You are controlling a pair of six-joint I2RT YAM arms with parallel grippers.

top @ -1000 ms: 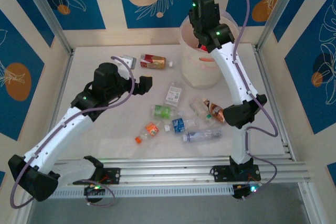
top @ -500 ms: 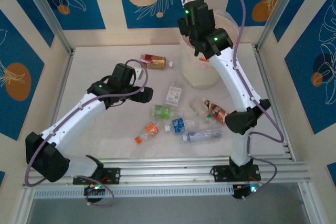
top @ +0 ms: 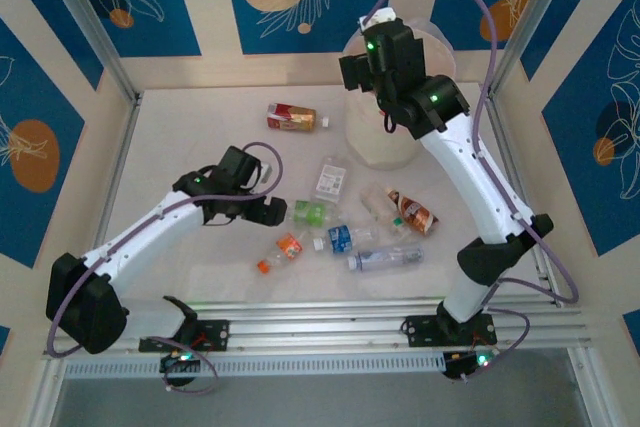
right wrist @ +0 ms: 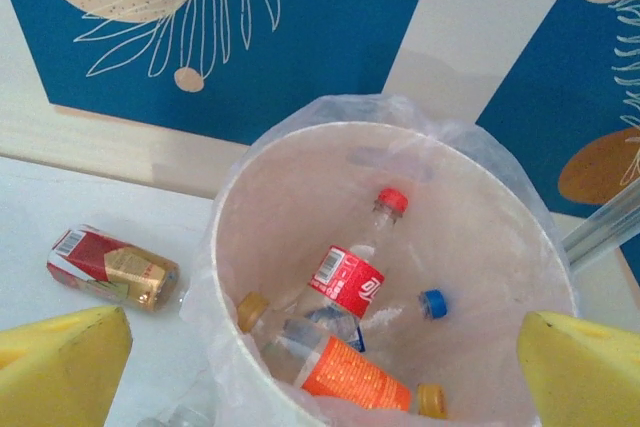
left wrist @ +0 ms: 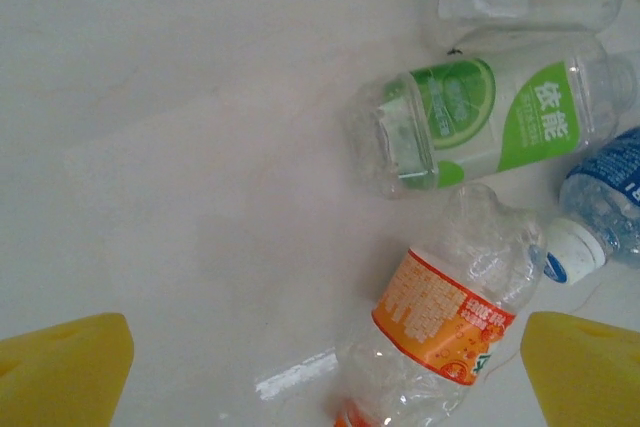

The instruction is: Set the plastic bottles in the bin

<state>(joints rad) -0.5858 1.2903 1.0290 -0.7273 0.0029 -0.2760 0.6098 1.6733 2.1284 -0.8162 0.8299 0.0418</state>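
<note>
The cream bin (top: 392,143) stands at the back right. My right gripper (top: 358,65) hangs open above its near rim. Looking down into the bin (right wrist: 487,237), I see a red-labelled bottle (right wrist: 347,282), an orange-labelled bottle (right wrist: 356,375) and a blue cap (right wrist: 432,302) between my open right gripper (right wrist: 325,377) fingers. My left gripper (top: 276,214) is open, low over the table beside the green-labelled bottle (top: 311,212). In the left wrist view the gripper (left wrist: 327,372) spans a crushed orange-labelled bottle (left wrist: 445,312), with the green one (left wrist: 490,122) beyond.
More bottles lie mid-table: a red and gold one (top: 291,117) near the back, a clear white-labelled one (top: 331,178), a blue-labelled one (top: 345,238), a clear one (top: 385,258) and a brown-red one (top: 410,211). Metal frame posts (top: 92,25) and walls edge the table.
My right gripper has opened above the bin and shifted slightly. My left arm has swung toward the near side, down to the green and orange bottles.
</note>
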